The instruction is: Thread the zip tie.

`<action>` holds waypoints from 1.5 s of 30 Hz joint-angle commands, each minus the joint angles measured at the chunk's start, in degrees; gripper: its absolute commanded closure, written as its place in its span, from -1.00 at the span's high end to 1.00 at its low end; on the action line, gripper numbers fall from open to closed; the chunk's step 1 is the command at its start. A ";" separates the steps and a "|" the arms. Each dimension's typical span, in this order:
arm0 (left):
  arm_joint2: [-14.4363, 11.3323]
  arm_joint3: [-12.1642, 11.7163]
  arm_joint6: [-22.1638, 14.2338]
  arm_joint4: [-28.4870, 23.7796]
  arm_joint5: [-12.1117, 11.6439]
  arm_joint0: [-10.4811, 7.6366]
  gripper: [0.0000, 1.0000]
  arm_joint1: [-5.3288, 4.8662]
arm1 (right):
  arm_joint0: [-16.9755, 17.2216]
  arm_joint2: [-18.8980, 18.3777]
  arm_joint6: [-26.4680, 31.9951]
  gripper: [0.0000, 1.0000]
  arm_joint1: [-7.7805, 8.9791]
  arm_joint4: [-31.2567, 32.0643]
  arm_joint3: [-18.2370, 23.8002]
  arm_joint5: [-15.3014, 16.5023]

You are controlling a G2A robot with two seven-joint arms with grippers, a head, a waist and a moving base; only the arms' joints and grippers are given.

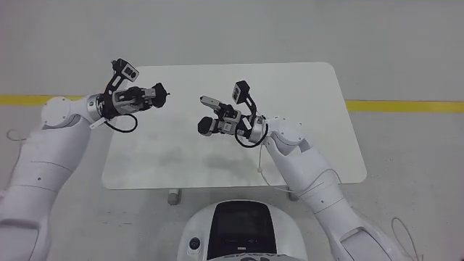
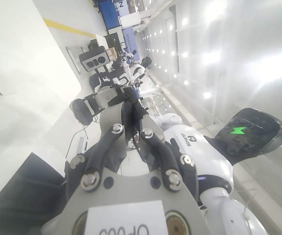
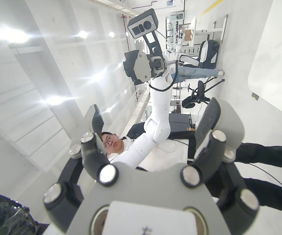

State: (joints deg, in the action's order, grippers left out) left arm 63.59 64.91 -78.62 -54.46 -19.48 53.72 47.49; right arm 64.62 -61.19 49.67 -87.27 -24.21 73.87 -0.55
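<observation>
A black zip tie [image 2: 131, 117] is pinched between the fingers of my left gripper [image 2: 130, 103], its dark end sticking out past the fingertips. In the top view the left gripper [image 1: 161, 94] hovers above the table's left part, shut on the zip tie [image 1: 167, 93] and pointing toward the other arm. My right gripper [image 1: 204, 114] faces it from a short gap away, open with nothing between its fingers. The right wrist view has the wide-open right gripper [image 3: 153, 111] looking straight at the left gripper [image 3: 141, 67] farther off.
Both grippers are raised above the white table [image 1: 304, 116], which has rounded corners and a bare top. Yellow floor lines [image 1: 406, 106] run behind it. A seated person shows in the room behind, away from the table.
</observation>
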 commanded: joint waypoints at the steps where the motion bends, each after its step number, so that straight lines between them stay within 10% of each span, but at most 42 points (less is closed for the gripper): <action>1: 0.40 0.03 1.95 -1.30 0.00 0.56 -1.00 0.23 | 0.00 0.00 0.00 1.00 0.00 0.00 0.00 0.00; 15: 1.88 -3.13 1.16 -1.17 0.00 -0.57 -1.00 1.50 | -0.39 -0.06 -1.68 1.00 0.26 3.05 0.94 -0.36; 23: 1.88 -3.13 1.16 -1.17 0.00 -0.57 -1.00 1.50 | -7.89 4.36 -4.74 1.00 2.33 35.22 5.37 -18.93; 29: 1.88 -3.13 1.16 -1.17 0.00 -0.57 -1.00 1.50 | -17.39 11.42 0.61 1.00 0.13 45.98 -6.33 -18.93; 45: 1.88 -3.13 1.16 -1.17 0.00 -0.57 -1.00 1.50 | -17.39 11.42 0.61 1.00 0.13 45.98 -6.33 -18.93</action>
State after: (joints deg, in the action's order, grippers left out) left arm 65.48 61.78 -77.45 -55.63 -19.48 53.16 49.00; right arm 47.23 -49.77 50.28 -87.13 21.76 67.53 -19.48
